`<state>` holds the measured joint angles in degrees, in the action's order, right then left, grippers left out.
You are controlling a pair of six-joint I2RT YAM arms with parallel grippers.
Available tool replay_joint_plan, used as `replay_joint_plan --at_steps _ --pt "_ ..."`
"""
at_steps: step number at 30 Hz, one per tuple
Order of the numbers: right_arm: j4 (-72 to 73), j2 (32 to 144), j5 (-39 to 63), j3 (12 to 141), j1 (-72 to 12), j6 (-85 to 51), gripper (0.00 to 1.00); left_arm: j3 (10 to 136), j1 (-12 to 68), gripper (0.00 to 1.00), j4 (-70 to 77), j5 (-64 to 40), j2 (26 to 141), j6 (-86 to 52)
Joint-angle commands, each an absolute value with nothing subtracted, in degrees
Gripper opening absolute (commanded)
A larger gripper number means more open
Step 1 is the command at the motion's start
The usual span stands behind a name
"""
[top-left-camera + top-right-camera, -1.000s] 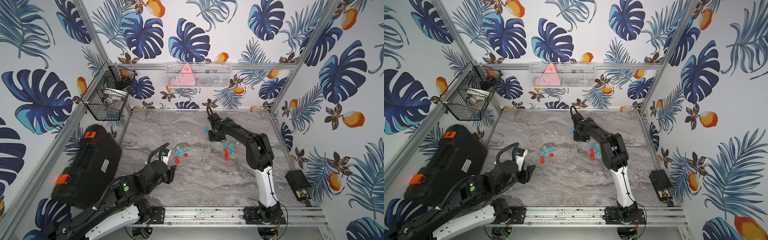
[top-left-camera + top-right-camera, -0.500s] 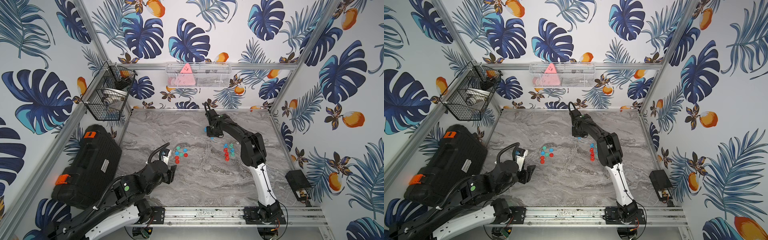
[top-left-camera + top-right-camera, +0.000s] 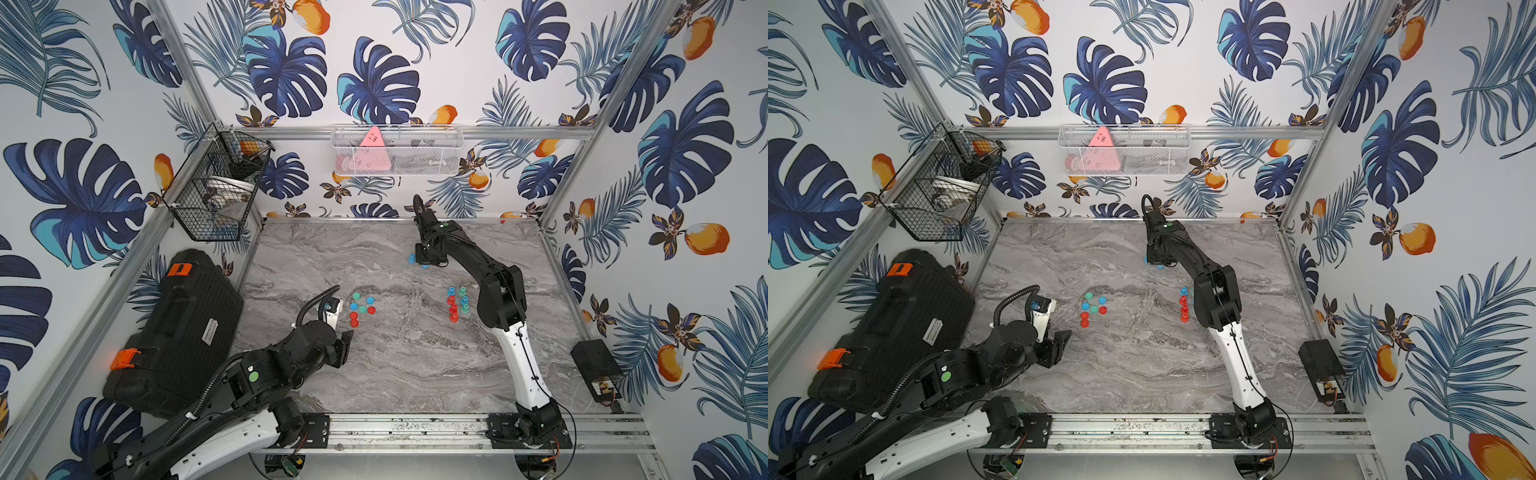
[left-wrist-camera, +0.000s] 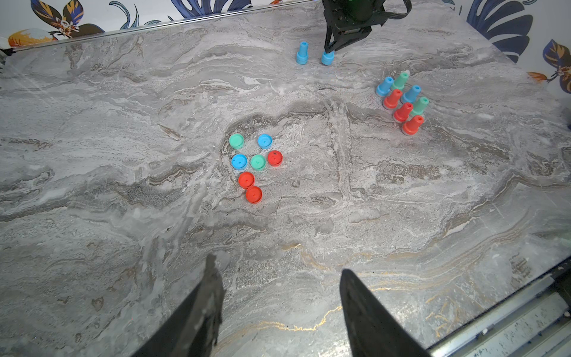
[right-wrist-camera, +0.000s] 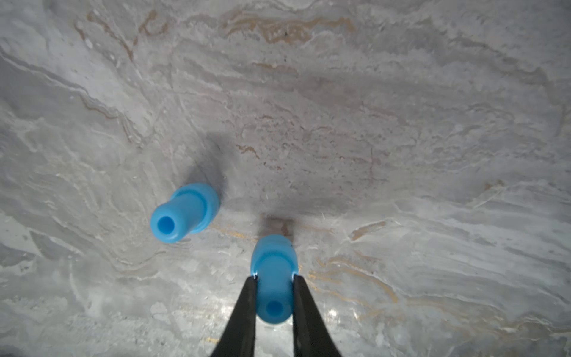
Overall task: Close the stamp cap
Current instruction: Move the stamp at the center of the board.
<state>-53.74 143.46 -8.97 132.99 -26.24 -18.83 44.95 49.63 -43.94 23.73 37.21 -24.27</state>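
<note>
Marble counter [image 3: 415, 365] filled the cell floor, w/ black case [image 3: 174, 328] off its left edge. Left end effector [image 4: 278, 264] hovered near the front, jaws apart, empty. Right end effector [image 5: 275, 278] was clamped on a blue stamp [image 5: 273, 259] at far middle, second blue stamp [image 5: 185, 211] just beside. Seven loose caps [image 4: 253, 163] lay mid-counter.

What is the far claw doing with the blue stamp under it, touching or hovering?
Touching. Right wrist view: fingers of the right gripper press against both sides of the blue stamp.
</note>
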Motion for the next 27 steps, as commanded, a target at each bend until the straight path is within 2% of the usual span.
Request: replay_joint_plan --at_steps 1,27 --pt "-55.56 144.64 -8.80 134.95 -26.37 -18.44 0.09 45.13 49.57 0.65 -43.94 23.91 37.28 -24.61" --pt "-58.02 150.10 -7.40 145.08 -24.08 -18.65 0.11 45.10 49.57 0.65 -43.92 23.95 37.51 -24.61"
